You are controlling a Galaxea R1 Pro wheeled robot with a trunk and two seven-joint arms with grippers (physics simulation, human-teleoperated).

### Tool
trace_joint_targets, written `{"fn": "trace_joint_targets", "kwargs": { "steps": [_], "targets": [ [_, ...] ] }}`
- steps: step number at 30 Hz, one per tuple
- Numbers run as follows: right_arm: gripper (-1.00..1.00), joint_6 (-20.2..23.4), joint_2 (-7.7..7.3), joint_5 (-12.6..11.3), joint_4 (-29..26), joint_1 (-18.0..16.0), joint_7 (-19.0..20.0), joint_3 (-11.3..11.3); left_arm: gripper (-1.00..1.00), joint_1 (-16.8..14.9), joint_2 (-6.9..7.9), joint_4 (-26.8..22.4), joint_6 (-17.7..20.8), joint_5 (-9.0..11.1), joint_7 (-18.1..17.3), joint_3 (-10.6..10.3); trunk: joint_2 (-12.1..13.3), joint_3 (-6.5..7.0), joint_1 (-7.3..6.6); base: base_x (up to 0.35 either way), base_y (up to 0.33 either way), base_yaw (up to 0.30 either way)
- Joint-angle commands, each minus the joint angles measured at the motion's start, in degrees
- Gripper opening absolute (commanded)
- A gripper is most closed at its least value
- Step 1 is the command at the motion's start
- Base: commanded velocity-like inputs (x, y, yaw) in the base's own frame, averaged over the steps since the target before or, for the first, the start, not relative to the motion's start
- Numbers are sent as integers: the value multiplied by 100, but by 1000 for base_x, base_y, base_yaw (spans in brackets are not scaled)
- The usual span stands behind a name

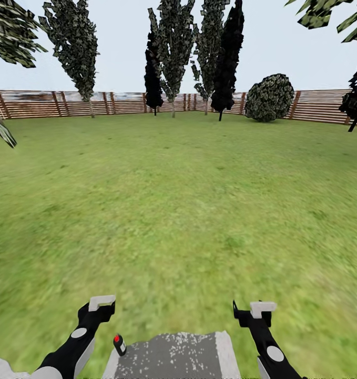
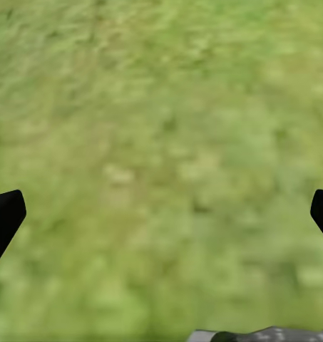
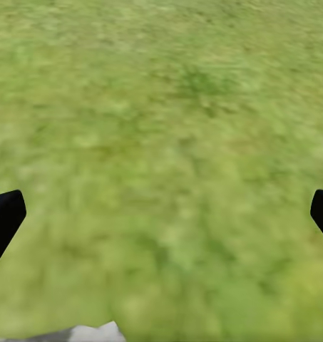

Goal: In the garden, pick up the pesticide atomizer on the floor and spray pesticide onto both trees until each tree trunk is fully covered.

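two grippers low in the head view, neither holding anything. left gripper [image 1: 97, 310] at lower left, right gripper [image 1: 252, 311] at lower right; both wrist views show the dark fingers [image 2: 4, 217] standing wide apart at the frame edges, with only blurred grass between them.

pesticide atomizer [image 1: 119, 345] stands upright near the bottom of the head view, just left of centre: small dark bottle, the spot at its top reads red here. it sits at the left edge of a grey stepping stone [image 1: 173, 355], just beside the left arm and lower in the frame than the left gripper.

trees [image 1: 173, 52] line the wooden fence [image 1: 120, 102] across the top of the frame, well apart from the robot, with a round bush [image 1: 269, 97] at upper right. which two are the targets, cannot tell. no white speckling on any trunk, so spraying looks not yet begun.

risks, as judged:
- bottle is slim and upright; a sideways brush from the left arm or a finger would likely tip it onto the floor [image 1: 178, 210].
- it lies very close to the robot's base, so the reach is awkward and folded back.
- left wrist view shows grass, not the bottle; a descent from here would probably close on nothing.
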Motion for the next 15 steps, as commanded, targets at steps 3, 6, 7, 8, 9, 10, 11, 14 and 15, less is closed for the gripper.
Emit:
{"fn": "trace_joint_targets", "kwargs": {
  "steps": [3,6,7,8,9,10,11,14,15],
  "targets": [
    [100,0,0,5,0,-1,-4,0,100,0,0,2,0,0,3,0,-122,-54,66,0,0,0],
    [100,-2,0,7,0,1,-11,-7,100,0,0,11,0,0,4,0,-242,-108,132,0,0,0],
    [100,-4,0,7,1,1,-15,-8,100,0,0,13,0,0,4,0,-282,-126,154,0,0,0],
    [100,-6,0,7,4,0,-21,-10,100,0,0,15,0,0,4,0,-323,-144,176,0,0,0],
    [100,-7,0,7,6,0,-26,-13,100,0,0,16,0,0,4,0,-363,-162,198,0,0,0],
    [100,-7,0,7,7,-1,-24,-14,100,0,0,16,-2,0,4,0,-403,-180,220,0,0,0],
    [100,-8,-3,7,10,-1,-17,-14,100,0,0,17,-4,0,4,0,-443,-198,242,0,0,0],
    [100,-8,-7,2,15,-2,-5,-10,100,0,0,17,-7,1,4,0,-563,-252,308,0,0,0],
    [100,-9,-8,1,19,0,-3,-10,100,0,3,17,-8,3,4,0,-603,-270,330,0,0,0]
  ]
}}
